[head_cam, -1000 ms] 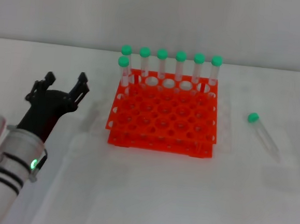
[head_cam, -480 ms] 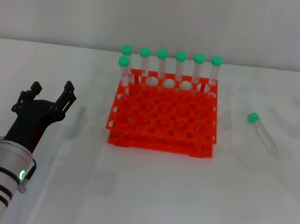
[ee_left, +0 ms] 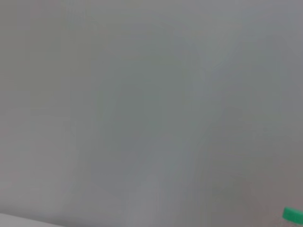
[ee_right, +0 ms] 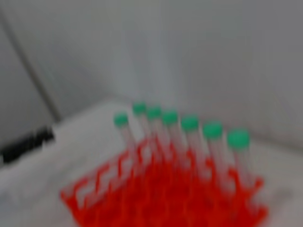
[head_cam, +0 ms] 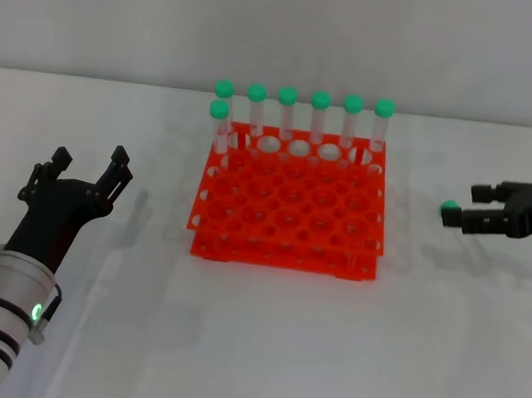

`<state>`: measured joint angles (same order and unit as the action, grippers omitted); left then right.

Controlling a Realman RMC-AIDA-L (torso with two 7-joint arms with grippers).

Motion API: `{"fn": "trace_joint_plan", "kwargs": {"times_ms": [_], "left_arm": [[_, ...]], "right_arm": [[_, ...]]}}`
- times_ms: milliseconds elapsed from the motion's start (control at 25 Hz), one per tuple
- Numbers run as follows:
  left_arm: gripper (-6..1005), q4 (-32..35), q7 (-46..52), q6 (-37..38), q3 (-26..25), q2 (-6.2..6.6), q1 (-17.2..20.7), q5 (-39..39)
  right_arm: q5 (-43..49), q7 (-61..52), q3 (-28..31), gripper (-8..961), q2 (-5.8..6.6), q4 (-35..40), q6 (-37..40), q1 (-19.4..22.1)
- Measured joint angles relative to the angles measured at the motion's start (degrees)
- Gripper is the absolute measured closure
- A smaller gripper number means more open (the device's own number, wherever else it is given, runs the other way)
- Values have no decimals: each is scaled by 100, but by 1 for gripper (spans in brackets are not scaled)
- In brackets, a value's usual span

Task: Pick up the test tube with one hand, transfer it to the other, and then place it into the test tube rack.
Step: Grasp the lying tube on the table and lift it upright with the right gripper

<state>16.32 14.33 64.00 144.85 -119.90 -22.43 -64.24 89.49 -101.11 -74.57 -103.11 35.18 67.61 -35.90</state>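
Observation:
The test tube lies on the white table right of the rack; only its green cap (head_cam: 448,212) shows clearly, its clear body shows faintly, mostly below my right gripper's fingers. My right gripper (head_cam: 474,208), all black, reaches in from the right edge, its open fingers pointing left with the tips still above the cap. My left gripper (head_cam: 90,159), on the white banded arm with the green light, hangs open and empty left of the rack. The orange test tube rack (head_cam: 288,210) stands in the middle of the table and also shows in the right wrist view (ee_right: 165,194).
Several green-capped tubes (head_cam: 319,116) stand upright along the rack's back row, and one more stands at its left (head_cam: 219,122). They also show in the right wrist view (ee_right: 189,130). A green cap edge (ee_left: 293,215) shows in the left wrist view.
My right gripper has come in from the right edge and dropped toward the lying tube's cap. My left gripper drew back to the left, away from the rack, then held still.

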Motion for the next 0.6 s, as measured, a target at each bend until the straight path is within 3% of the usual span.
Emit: {"fn": "trace_joint_plan", "kwargs": {"times_ms": [440,600], "left_arm": [[135,-19,0,-43,-1,2,-59,-34],[135,-26,0,-106,-1,2,-73,-142]], "right_arm": [[2448,-2144,86,191,137,789,542,-601],[3326,-2688,234,198,118,979,911,-822]]}}
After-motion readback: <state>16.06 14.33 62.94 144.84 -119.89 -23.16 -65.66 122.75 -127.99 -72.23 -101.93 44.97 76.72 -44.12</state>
